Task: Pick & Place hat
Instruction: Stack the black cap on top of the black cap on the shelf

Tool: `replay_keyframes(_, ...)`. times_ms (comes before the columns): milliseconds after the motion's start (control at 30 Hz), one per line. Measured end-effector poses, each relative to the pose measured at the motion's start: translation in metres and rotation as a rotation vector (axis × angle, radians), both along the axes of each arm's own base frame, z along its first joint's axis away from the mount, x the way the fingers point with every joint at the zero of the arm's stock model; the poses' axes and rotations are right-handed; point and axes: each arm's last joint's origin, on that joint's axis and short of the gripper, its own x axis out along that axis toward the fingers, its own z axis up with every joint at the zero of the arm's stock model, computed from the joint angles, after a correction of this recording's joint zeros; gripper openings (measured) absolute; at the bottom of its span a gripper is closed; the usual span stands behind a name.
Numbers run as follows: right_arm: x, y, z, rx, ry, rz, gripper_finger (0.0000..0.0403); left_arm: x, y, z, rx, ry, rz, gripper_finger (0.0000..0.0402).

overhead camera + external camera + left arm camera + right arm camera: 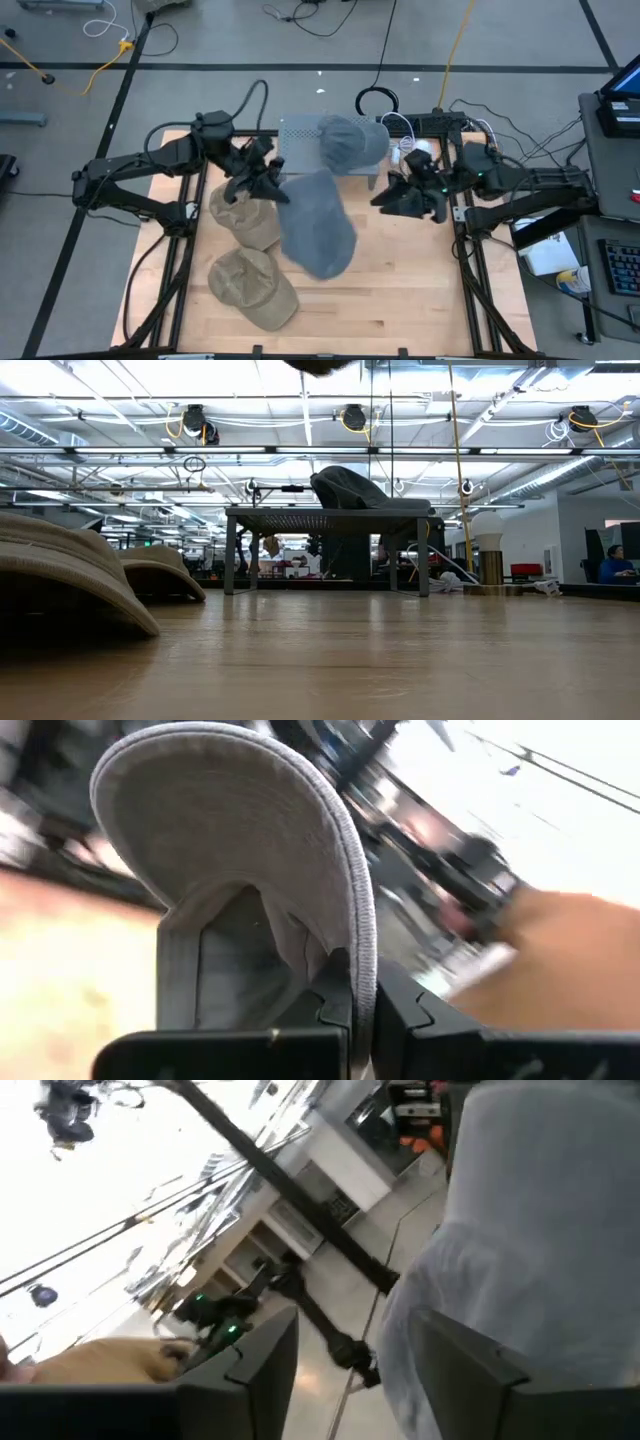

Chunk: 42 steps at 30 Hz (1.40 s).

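One grey hat (pixel 350 142) sits on the stand (pixel 300 140); left gripper (pixel 268 185) clamps 2nd grey hat (pixel 316 232) mid-air; right gripper (pixel 395 197) spread, empty; 2 tan hats (pixel 250 288) left.

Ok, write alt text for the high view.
From overhead, the left gripper holds a grey hat above the wooden table. Two tan hats lie on its left, another grey hat sits on a small stand, and the right gripper waits right.

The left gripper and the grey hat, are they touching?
Touching. The left wrist view shows the left gripper with jaws closed on the grey hat's brim edge.
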Motion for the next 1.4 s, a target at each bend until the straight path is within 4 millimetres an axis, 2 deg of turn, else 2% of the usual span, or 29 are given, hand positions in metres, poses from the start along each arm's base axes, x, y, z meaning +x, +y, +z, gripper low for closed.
replay_keyframes(133,-0.011,-0.002,0.002,-0.001,0.018,-0.009,0.0196,-0.001,-0.009,-0.001,-0.071,0.059,-0.15,0.0007)
replay_keyframes(267,-0.011,-0.005,0.0,-0.002,0.036,-0.043,0.0192,-0.002,-0.017,-0.001,-0.133,0.116,-0.234,0.0011)
replay_keyframes(433,0.008,-0.01,-0.007,-0.068,0.028,-0.109,0.019,-0.001,-0.025,-0.001,-0.166,0.155,-0.279,0.0007)
replay_keyframes(533,0.022,-0.013,-0.011,-0.084,0.008,-0.092,0.019,0.004,-0.029,-0.004,-0.178,0.178,-0.277,0.0007)
replay_keyframes(900,0.062,-0.015,-0.033,-0.145,-0.012,0.039,0.019,0.042,-0.035,-0.026,-0.222,0.227,-0.297,0.0007)
replay_keyframes(1133,0.076,-0.012,-0.046,-0.184,0.007,0.105,0.019,0.065,-0.036,-0.041,-0.237,0.234,-0.314,0.0007)
replay_keyframes(1400,0.084,0.006,-0.057,-0.191,0.031,0.227,0.0188,0.074,-0.036,-0.051,-0.264,0.282,-0.337,0.0006)
